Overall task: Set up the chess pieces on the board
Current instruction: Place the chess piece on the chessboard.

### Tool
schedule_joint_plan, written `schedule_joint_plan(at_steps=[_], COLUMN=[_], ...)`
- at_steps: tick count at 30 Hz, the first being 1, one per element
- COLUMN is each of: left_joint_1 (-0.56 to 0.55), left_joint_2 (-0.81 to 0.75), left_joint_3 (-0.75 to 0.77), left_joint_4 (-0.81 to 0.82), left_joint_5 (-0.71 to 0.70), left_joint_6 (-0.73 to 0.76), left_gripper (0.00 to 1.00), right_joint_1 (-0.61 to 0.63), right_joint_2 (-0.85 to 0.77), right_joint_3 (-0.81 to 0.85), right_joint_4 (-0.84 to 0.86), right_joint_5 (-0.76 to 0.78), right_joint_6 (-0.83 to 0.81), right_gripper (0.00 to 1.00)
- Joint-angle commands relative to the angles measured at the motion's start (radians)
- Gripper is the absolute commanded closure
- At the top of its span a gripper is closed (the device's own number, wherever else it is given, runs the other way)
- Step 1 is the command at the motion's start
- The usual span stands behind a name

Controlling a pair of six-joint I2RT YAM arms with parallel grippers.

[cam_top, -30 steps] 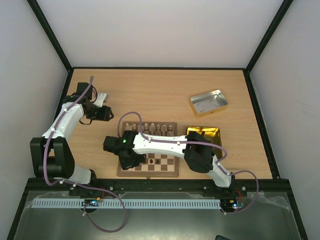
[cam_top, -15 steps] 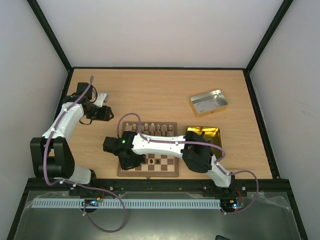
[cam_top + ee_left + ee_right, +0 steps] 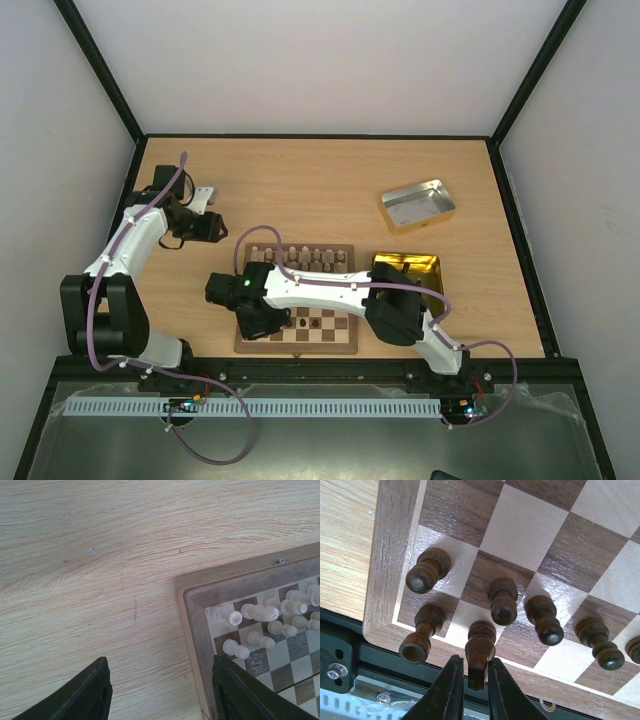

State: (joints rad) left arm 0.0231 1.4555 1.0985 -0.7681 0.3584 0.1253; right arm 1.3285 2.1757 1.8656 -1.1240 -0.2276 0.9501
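The board [image 3: 300, 348] lay on the worktop [image 3: 300, 180] close to the near edge, between the two arm bases, with a gold tin [image 3: 410, 265] just beside its right side and a silver tin [image 3: 418, 205] well apart toward the far right.

The right gripper [image 3: 474, 661] hung over the board's near left corner. Its fingers [image 3: 452, 690] stood narrowly apart, one on each side of the top of a dark piece [image 3: 480, 640] that stood upright on the near row, next to the corner piece [image 3: 417, 637]. A sliver of gap seemed to show on one side, so I cannot tell whether the fingers pinched the piece. More dark pieces [image 3: 502, 600] stood upright on the first two rows nearby, each on its own square.

The left gripper [image 3: 160, 680] hovered over bare worktop off the board's far left corner, its fingers [image 3: 90, 690] spread wide with nothing between them. In its wrist view, pale pieces [image 3: 260, 625] crowded the two rows at that corner of the board.
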Motion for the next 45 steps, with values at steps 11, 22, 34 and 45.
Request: schedule_joint_plan(at_steps=[11, 22, 34, 45], left_joint_1=[0.008, 0.008, 0.008, 0.008], left_joint_2=[-0.035, -0.047, -0.055, -0.056], left_joint_3=[-0.018, -0.017, -0.021, -0.023], left_joint_4=[-0.008, -0.011, -0.011, -0.013], left_joint_5=[0.011, 0.006, 0.004, 0.012], left_joint_6=[0.008, 0.009, 0.01, 0.011], left_gripper=[0.44, 0.44, 0.44, 0.44], right_joint_1=[0.011, 0.017, 0.017, -0.007], right_joint_2=[0.016, 0.01, -0.013, -0.079], right_joint_3=[0.031, 0.022, 0.021, 0.011], right_joint_4=[-0.023, -0.02, -0.029, -0.049], right_joint_5=[-0.012, -0.015, 0.023, 0.082], right_joint_6=[-0.006, -0.009, 0.002, 0.016], right_gripper=[0.87, 0.84, 0.81, 0.72])
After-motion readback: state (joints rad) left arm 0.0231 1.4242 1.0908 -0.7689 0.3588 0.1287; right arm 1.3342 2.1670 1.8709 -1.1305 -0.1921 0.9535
